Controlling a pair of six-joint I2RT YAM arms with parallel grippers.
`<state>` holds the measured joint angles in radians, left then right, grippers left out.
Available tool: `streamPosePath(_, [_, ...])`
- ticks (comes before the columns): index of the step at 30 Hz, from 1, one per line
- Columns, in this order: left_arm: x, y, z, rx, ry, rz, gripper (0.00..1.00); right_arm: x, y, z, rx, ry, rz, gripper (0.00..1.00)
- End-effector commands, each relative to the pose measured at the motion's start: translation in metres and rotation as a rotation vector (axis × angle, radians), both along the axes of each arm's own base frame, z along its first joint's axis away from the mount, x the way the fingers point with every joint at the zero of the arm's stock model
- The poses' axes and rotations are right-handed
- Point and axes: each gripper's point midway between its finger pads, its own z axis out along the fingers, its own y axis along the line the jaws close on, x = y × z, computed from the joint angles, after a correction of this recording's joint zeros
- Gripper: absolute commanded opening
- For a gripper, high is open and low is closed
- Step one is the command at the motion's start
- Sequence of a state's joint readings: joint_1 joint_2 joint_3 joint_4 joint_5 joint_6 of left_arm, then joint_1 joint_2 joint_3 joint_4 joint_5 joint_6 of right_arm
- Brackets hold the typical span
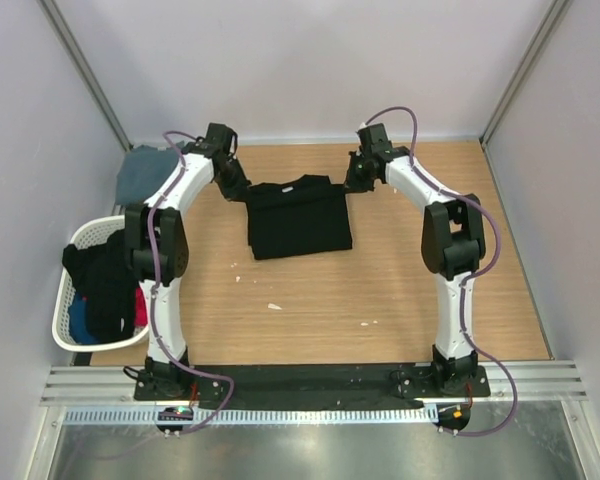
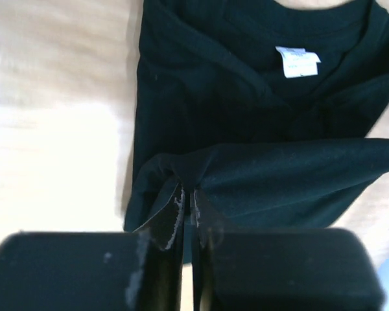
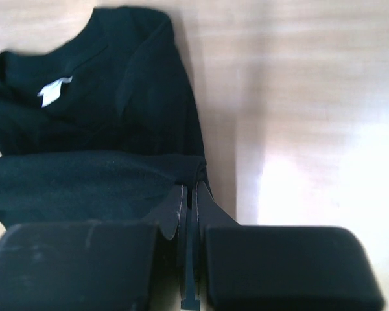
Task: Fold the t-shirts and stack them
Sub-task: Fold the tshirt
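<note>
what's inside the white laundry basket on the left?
In the basket, a black garment is heaped on top, with blue cloth and pink cloth showing at its edges. Anything beneath is covered.

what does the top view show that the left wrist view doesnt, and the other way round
Only the top view: the white basket of clothes at the left, a grey-blue shirt in the far left corner, and the right hand at the black shirt's far right corner. Only the left wrist view: the left hand shut on a fold of that shirt. Both: the black shirt on the wooden table.
</note>
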<state>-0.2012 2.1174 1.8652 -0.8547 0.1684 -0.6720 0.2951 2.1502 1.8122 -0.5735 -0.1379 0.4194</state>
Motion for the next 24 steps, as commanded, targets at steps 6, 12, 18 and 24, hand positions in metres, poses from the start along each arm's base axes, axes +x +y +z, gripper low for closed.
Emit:
streamPosePath(6, [0.079,0.009,0.015,-0.006,-0.181,0.009,0.39,0.075,0.007,0.027,0.067,-0.168,0.02,0.67])
streamPosePath(12, [0.078,0.015,0.061,0.03,-0.263,0.034,0.66,0.079,0.013,0.096,0.097,-0.312,0.074,0.83])
streamPosePath(18, [0.049,-0.012,0.127,0.083,-0.454,-0.04,0.82,0.065,0.025,0.116,0.187,-0.349,0.11,0.76])
streamPosePath(24, [0.042,-0.037,0.105,0.192,-0.466,-0.075,0.82,0.06,0.021,0.085,0.18,-0.296,0.064,0.74])
